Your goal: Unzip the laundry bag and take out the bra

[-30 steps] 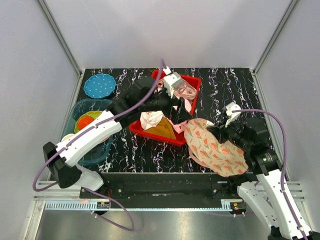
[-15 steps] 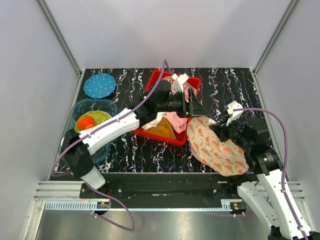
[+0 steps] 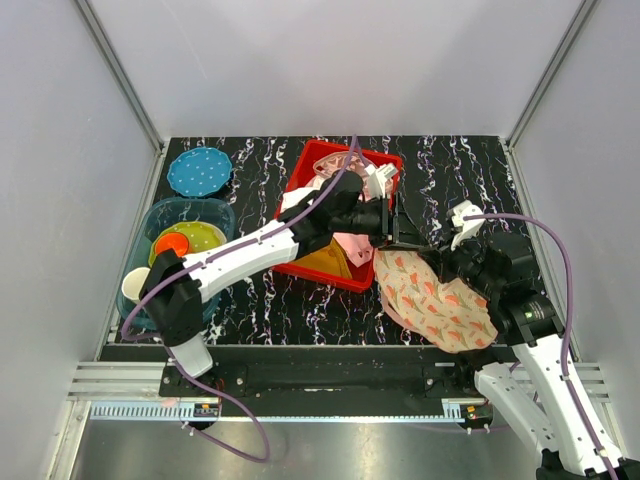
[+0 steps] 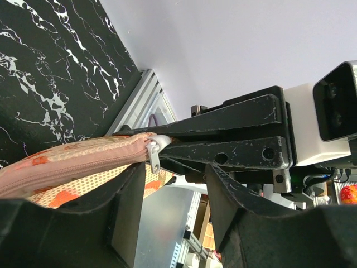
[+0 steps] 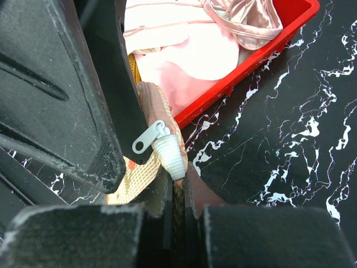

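The laundry bag (image 3: 436, 305), peach with red-orange flowers, is held up off the table at the right. My right gripper (image 5: 179, 192) is shut on its pink edge, just below a white fabric tab (image 5: 170, 157). The grey zipper pull (image 5: 146, 138) sticks out beside that tab. My left gripper (image 4: 173, 209) reaches across from the left. Its jaws stand apart, with the zipper pull (image 4: 154, 158) just beyond the left fingertip (image 4: 131, 195) and the bag's zipper end at their mouth. From above, the left gripper (image 3: 410, 243) meets the right gripper (image 3: 443, 264) at the bag's top corner. The bra is in the red bin.
A red bin (image 3: 384, 165) with pink, white and mustard garments stands behind the bag, under the left arm. At the left are a teal tub (image 3: 160, 215) with coloured bowls, a blue dotted plate (image 3: 199, 171) and a cup (image 3: 135, 284).
My left arm has swung right from over the red bin to the bag's zipper end, and its jaws have narrowed. The right gripper has kept its hold; the bag has barely shifted.
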Controlling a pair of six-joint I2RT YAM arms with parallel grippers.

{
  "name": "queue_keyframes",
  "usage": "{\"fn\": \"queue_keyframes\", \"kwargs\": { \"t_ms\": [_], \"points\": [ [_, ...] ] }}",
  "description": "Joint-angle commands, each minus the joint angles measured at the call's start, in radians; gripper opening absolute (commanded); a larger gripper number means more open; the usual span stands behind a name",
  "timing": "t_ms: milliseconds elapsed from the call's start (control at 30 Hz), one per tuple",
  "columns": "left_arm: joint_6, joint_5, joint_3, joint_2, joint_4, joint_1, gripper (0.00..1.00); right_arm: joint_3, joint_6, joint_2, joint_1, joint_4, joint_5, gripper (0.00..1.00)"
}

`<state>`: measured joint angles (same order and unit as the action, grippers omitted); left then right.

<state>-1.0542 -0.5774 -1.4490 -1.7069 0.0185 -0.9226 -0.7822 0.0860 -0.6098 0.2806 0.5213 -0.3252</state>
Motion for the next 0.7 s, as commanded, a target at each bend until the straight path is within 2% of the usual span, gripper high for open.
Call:
{"fn": "queue_keyframes", "kwargs": {
  "t_ms": [0, 300, 367, 400, 467, 500, 667],
  "points": [
    [-0.013, -0.025, -0.051, -0.003, -0.058, 0.002, 0.48, -0.043, 0.015, 0.001, 0.003, -0.001, -0.003, 0.00],
    [-0.004, -0.032, -0.074, -0.020, -0.048, 0.001, 0.40, -0.045, 0.009, 0.005, 0.002, -0.004, -0.005, 0.00],
    [-0.016, -0.044, -0.065, -0.025, -0.067, 0.001, 0.33, -0.045, 0.006, 0.007, 0.003, -0.006, -0.009, 0.00],
    [-0.023, -0.045, -0.063, -0.025, -0.074, 0.001, 0.23, -0.045, 0.006, 0.010, 0.003, -0.006, -0.009, 0.00],
    [-0.026, -0.047, -0.060, -0.025, -0.072, 0.002, 0.11, -0.039, 0.004, 0.015, 0.003, -0.012, -0.011, 0.00],
    [-0.021, -0.048, -0.062, -0.025, -0.068, 0.002, 0.00, -0.037, 0.003, 0.018, 0.003, -0.010, -0.011, 0.00],
    [-0.006, -0.030, -0.057, -0.011, -0.029, 0.025, 0.00, -0.031, 0.006, 0.031, 0.003, 0.005, -0.011, 0.00]
  ]
}}
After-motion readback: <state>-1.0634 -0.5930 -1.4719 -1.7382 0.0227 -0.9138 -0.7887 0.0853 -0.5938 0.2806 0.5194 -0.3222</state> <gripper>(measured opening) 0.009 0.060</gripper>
